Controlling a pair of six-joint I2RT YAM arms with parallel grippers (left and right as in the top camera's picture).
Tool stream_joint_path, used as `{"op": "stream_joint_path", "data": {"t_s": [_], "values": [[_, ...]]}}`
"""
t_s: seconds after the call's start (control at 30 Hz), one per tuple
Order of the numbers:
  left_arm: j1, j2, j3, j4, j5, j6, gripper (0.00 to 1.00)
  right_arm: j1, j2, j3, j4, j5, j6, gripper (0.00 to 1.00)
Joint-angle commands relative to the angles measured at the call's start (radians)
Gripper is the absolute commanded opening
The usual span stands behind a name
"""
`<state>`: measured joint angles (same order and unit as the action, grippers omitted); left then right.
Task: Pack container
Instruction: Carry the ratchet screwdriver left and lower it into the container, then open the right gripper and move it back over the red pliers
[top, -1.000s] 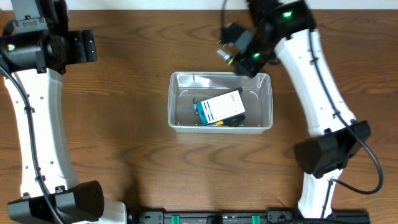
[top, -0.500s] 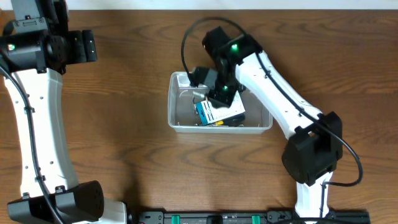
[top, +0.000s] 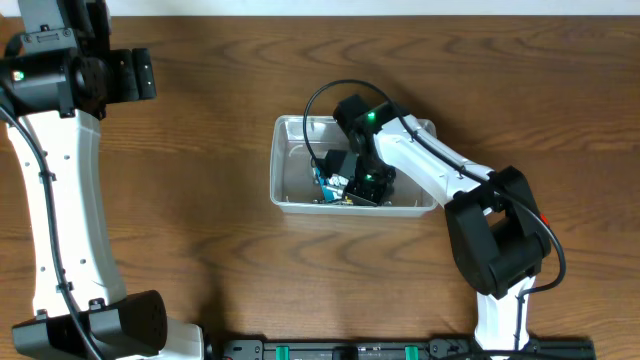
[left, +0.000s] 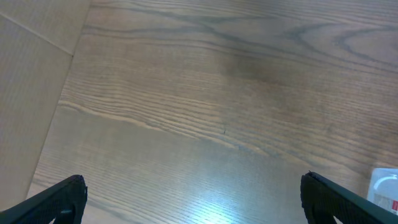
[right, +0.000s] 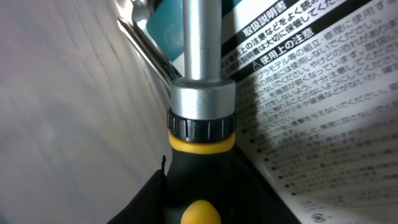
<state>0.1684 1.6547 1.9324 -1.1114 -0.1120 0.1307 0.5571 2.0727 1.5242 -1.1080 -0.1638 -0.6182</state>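
Observation:
The clear plastic container (top: 278, 170) sits mid-table. A blue-and-white box (right: 311, 93) with printed text lies in it; only its teal edge (top: 321, 179) shows from overhead. My right gripper (top: 350, 183) is down inside the container, shut on a screwdriver with a black-and-yellow handle (right: 199, 180). The screwdriver's steel shaft (right: 202, 37) lies across the box's teal end. In the right wrist view the gripper (right: 199, 208) is mostly hidden by the handle. My left gripper (top: 140, 75) is open and empty over bare wood at the far left (left: 199, 199).
The table is brown wood (top: 180, 220). A small pale object (left: 385, 186) shows at the right edge of the left wrist view; I cannot tell what it is. Both arm bases stand at the front edge.
My right gripper has come from the container's far right corner down into the container with the screwdriver, and now covers most of the box. The left arm has not moved.

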Motion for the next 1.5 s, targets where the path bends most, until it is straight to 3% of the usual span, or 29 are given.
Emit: {"op": "stream_joint_path", "data": {"t_s": [0.0, 0.13, 0.23, 0.3, 0.47, 0.63, 0.73, 0.8, 1.13, 1.47], "values": [[0.005, -0.008, 0.011, -0.002, -0.005, -0.005, 0.98, 0.0, -0.004, -0.013, 0.005, -0.012, -0.003, 0.12], [0.005, -0.008, 0.011, -0.002, -0.005, -0.005, 0.98, 0.0, -0.004, -0.002, 0.008, -0.012, -0.003, 0.49], [0.005, -0.008, 0.011, -0.002, -0.005, -0.005, 0.98, 0.0, -0.005, 0.029, -0.003, -0.011, 0.004, 0.69], [0.005, -0.008, 0.011, -0.002, -0.005, -0.005, 0.98, 0.0, -0.005, 0.069, -0.022, -0.004, 0.031, 0.75], [0.005, -0.008, 0.011, -0.002, -0.005, -0.005, 0.98, -0.006, -0.005, 0.229, -0.1, 0.034, 0.102, 0.81], [0.005, -0.008, 0.011, -0.002, -0.005, -0.005, 0.98, -0.045, -0.005, 0.472, -0.256, 0.18, 0.27, 0.84], [0.005, -0.008, 0.011, -0.002, -0.005, -0.005, 0.98, -0.105, -0.005, 0.593, -0.358, 0.263, 0.376, 0.99], [0.005, -0.008, 0.011, -0.002, -0.005, -0.005, 0.98, -0.161, -0.005, 0.646, -0.41, 0.259, 0.405, 0.99], [0.005, -0.008, 0.011, -0.002, -0.005, -0.005, 0.98, -0.541, -0.004, 0.644, -0.477, 0.013, 0.486, 0.99], [0.005, -0.008, 0.011, -0.002, -0.005, -0.005, 0.98, -0.718, -0.005, 0.623, -0.463, 0.066, 0.467, 0.99]]}}
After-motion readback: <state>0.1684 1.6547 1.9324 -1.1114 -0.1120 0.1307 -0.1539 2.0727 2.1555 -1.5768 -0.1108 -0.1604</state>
